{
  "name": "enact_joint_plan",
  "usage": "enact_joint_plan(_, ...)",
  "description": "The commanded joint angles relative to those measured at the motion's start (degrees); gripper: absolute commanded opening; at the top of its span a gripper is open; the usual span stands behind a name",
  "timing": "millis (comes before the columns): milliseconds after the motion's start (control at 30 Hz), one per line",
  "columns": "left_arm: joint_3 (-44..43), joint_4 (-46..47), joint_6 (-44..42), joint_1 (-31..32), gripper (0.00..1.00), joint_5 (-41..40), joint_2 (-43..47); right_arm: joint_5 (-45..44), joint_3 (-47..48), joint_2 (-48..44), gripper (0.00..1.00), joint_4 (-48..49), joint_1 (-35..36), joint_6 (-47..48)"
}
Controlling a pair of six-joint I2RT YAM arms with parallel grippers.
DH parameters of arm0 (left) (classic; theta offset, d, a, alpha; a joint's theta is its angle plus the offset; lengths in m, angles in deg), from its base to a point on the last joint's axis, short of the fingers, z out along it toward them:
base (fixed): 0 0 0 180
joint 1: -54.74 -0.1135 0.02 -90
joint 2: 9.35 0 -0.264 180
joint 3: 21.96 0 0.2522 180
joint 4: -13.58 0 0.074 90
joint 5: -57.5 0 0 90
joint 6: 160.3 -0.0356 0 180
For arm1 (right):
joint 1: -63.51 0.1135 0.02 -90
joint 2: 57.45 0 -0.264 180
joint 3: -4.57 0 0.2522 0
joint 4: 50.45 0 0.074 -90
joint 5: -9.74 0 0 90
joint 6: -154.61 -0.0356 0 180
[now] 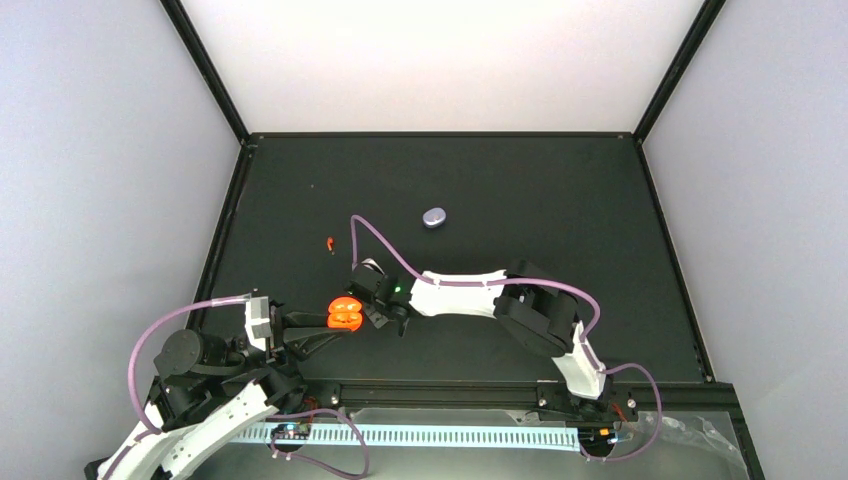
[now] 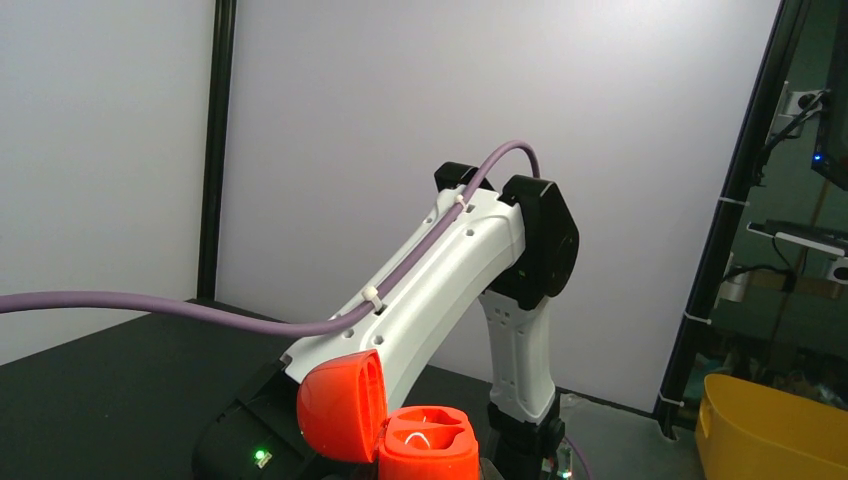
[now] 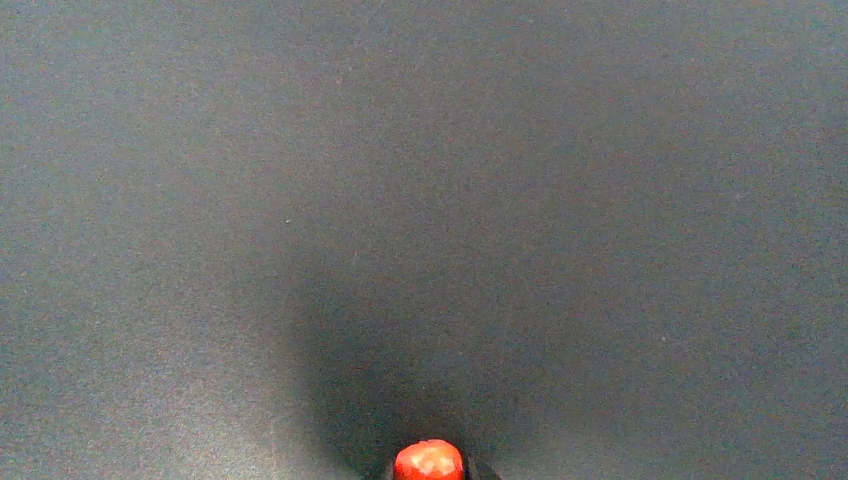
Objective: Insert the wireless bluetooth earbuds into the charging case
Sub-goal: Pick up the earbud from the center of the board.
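My left gripper (image 1: 336,328) is shut on the open red-orange charging case (image 1: 345,313) and holds it just above the table's near left. In the left wrist view the case (image 2: 428,447) stands with its lid (image 2: 340,405) swung open to the left; both wells show and look empty. My right gripper (image 1: 374,300) sits right beside the case, shut on a red-orange earbud (image 3: 429,461), which shows at the bottom edge of the right wrist view over bare mat. A second red-orange earbud (image 1: 329,242) lies on the mat farther back on the left.
A closed pale lavender case (image 1: 434,217) lies at mid-table towards the back. The right arm (image 2: 430,290) fills the space behind the red case. A yellow bin (image 2: 770,430) stands off the table to the right. Black frame posts edge the mat.
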Motion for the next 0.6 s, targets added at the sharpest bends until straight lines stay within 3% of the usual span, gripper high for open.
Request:
enact_joint_plan(0,0.0,0.2,-0.2,0.3,0.01,-0.4,4.4,0.9,-2.0,-0.7,0.17,-4.1,0.5,-0.8)
enact_joint_plan(467,-0.1,1.1,-0.3,0.3,0.01,-1.3,4.0,4.0,-8.0,-13.6,0.17,1.6,-3.7,-4.7)
enact_joint_plan(567,0.1,1.3,-0.3,0.3,0.01,-1.6,3.9,6.7,-7.7,-14.1,0.21,2.1,-4.0,-3.0)
